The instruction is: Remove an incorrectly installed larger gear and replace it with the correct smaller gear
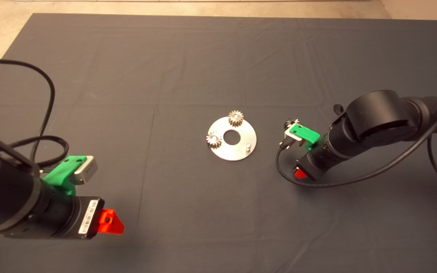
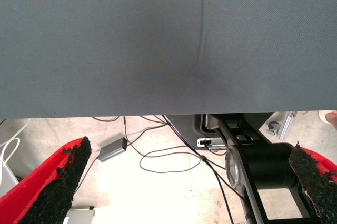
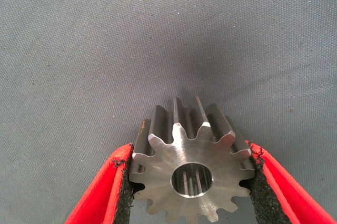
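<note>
Right of the steel disc [image 1: 233, 138], which carries two small gears on pegs, the right pincer [image 3: 190, 182] clamps a gear [image 3: 190, 174] between its pads above the mat [image 1: 188, 68], while the left pincer [image 2: 189, 182] waits wide open and empty; its label is unreadable.

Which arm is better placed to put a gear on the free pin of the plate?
Right. The right gripper holds a gear and is nearer the plate. The left gripper is open, empty, farther away.
</note>
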{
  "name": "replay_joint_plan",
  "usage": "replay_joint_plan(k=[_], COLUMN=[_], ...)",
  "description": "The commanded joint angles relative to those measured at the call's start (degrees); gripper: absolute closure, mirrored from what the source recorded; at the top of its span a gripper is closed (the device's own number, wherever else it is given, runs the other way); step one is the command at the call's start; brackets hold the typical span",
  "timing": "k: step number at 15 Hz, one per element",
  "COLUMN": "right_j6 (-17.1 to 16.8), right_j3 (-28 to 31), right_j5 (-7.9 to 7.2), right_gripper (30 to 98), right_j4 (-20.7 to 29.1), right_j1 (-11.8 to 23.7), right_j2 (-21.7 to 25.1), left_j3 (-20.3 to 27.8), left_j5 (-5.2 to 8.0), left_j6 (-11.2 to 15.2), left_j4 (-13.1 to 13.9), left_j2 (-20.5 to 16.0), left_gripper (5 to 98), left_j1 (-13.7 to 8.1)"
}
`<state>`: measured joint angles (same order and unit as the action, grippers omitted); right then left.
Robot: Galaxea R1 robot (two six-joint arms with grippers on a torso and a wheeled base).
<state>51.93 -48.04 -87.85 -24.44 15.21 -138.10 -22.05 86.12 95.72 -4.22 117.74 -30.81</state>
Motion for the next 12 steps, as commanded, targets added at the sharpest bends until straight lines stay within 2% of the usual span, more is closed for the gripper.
replay_joint_plan(k=[1,6,12], right_j6=[-0.2,-0.3,-0.2], right_j3=[0.8,0.7,0.6], right_j5=[-7.16,-7.16,-7.16], right_gripper=[80.7,79.7,75.4], right_j4=[0.5,0.5,0.5], right_j1=[1.1,1.0,1.0], right_j2=[0.1,-0.2,-0.3], left_j3=[0.9,0.9,0.9], left_j5=[0.37,0.37,0.37], left_j6=[0.2,0.2,0.3], left_j4=[1.1,1.1,1.1], left_j2=[-0.2,-0.2,-0.2], left_gripper=[5.9,5.9,5.9], left_j1=[-0.1,-0.2,-0.1])
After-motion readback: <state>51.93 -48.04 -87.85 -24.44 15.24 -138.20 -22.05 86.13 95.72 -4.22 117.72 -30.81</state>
